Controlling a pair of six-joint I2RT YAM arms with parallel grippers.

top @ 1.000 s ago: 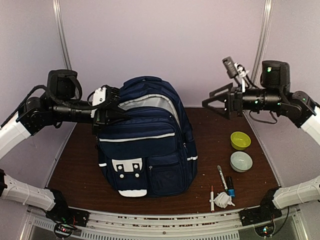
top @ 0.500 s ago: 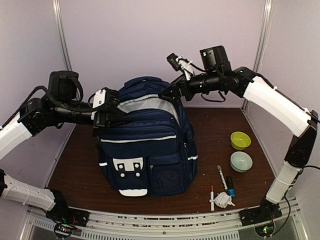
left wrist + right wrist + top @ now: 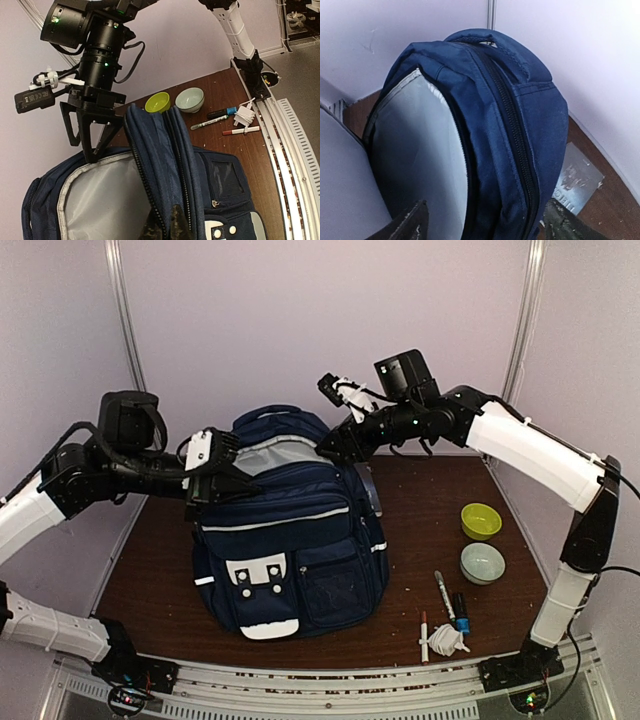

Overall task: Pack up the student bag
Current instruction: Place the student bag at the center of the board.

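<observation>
Dark tabletop [image 3: 430, 510]: spreading mouth of student bag [image 3: 290, 540], left gripper [image 3: 238, 485] clamped on its front rim, right gripper [image 3: 325, 448] agape astride its rear rim; next, close and pull back.

Left hand [image 3: 240, 476] clamped tight; right hand [image 3: 326, 448] spread wide, arm extended leftward.

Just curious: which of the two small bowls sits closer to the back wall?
The lime-green round bowl; the pale blue-grey round bowl lies nearer the front.

On the brown surface [image 3: 150, 570], a green bowl [image 3: 481, 521] sits just behind a pale bowl [image 3: 482, 563]; three markers [image 3: 443, 595] and a white cord [image 3: 447, 640] lie nearby.
</observation>
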